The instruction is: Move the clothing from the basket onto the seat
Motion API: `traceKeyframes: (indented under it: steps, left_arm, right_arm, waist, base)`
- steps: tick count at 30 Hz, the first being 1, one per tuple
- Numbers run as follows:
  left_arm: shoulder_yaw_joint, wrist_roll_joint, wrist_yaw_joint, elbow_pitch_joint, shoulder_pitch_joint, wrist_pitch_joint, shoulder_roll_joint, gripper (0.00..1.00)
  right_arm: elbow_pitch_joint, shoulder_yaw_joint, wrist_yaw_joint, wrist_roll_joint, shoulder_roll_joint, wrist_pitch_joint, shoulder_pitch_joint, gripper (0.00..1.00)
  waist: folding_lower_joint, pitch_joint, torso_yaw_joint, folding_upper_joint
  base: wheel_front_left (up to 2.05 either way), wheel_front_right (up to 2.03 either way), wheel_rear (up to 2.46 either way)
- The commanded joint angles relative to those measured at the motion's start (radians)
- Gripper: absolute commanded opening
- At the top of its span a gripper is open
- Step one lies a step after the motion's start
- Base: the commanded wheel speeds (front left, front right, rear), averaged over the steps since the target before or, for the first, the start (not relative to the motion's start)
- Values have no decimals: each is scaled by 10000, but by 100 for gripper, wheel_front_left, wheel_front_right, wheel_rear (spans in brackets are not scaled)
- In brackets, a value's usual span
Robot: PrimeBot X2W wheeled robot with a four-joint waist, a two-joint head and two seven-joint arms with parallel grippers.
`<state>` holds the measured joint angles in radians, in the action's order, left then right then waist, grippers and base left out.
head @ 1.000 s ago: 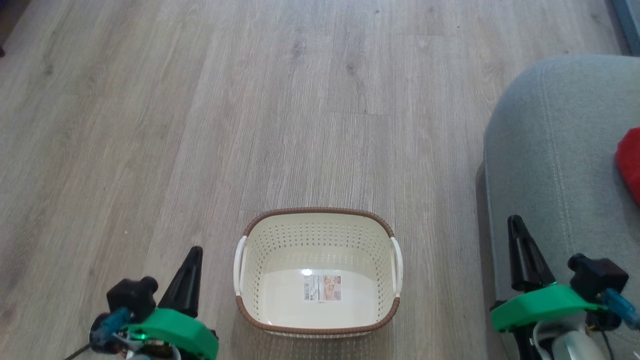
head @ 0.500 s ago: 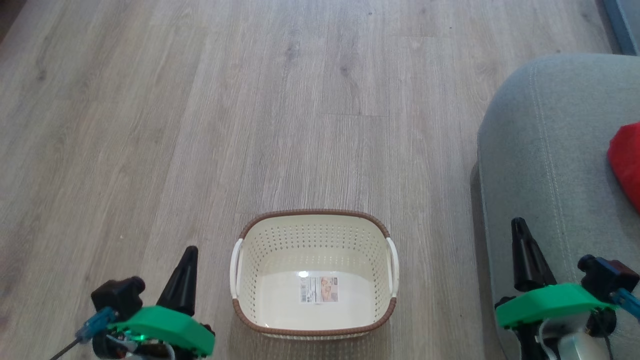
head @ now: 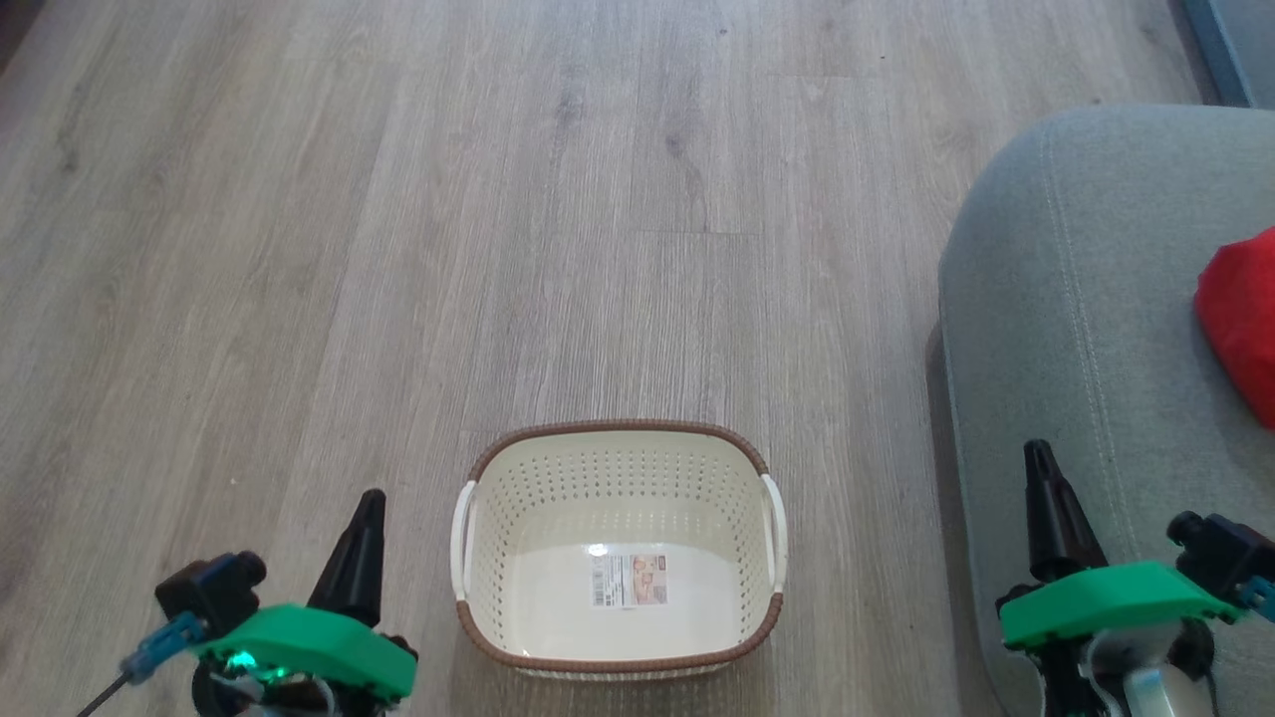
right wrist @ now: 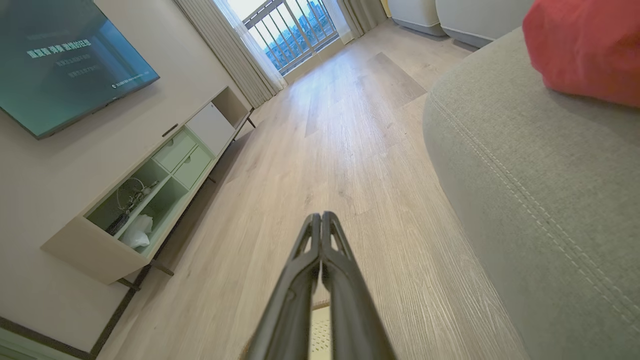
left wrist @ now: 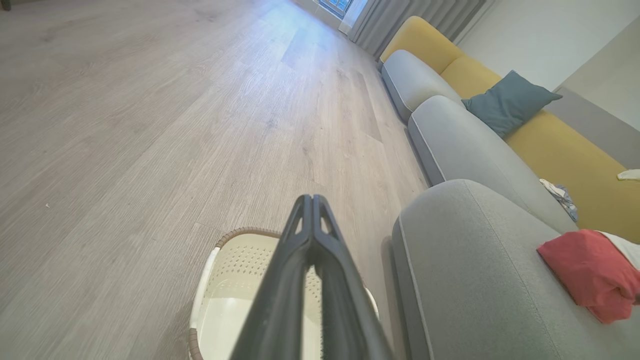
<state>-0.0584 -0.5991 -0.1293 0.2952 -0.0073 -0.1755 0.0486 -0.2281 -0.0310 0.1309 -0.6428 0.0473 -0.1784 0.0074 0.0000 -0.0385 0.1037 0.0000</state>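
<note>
The cream basket [head: 468, 538] with a brown rim stands on the wood floor, holding nothing but a paper label on its bottom. Red clothing [head: 1240, 314] lies on the grey seat [head: 1066, 299] at the right edge. In the left wrist view the clothing [left wrist: 585, 270] shows a white panel behind the red, lying on the seat [left wrist: 475, 260] beside the basket [left wrist: 225, 260]. My left gripper [head: 371, 498] is shut and holds nothing, left of the basket. My right gripper [head: 1038, 450] is shut over the seat's front edge, apart from the clothing [right wrist: 580, 45].
A sofa with yellow backs, further grey cushions [left wrist: 450, 135] and a teal pillow [left wrist: 505, 100] runs along the right. A TV cabinet [right wrist: 150, 185] and wall screen [right wrist: 65, 55] stand at the far side. Wood floor [head: 498, 249] stretches ahead of the basket.
The whole head picture has shifted slightly left, so the camera has turned right and more of the seat and red clothing shows. Both grippers stay shut, and the right one sits a little lower.
</note>
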Motion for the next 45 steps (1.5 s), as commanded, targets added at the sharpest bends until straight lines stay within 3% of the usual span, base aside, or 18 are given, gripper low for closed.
traceKeyframes:
  steps: [1, 45]
  left_arm:
    - [235, -317, -3, -357, -530, 56, 130, 0]
    - [772, -5099, -8, -437, -739, 1264, 198, 0]
  right_arm:
    - [294, -28, 0, -306, 133, 79, -500, 0]
    - [82, -286, -1, -4846, 172, 1328, -799, 0]
  waist:
    - [0, 7, -19, 0]
    - [0, 171, -502, 0]
  base:
    - [0, 0, 0]
    - [0, 0, 0]
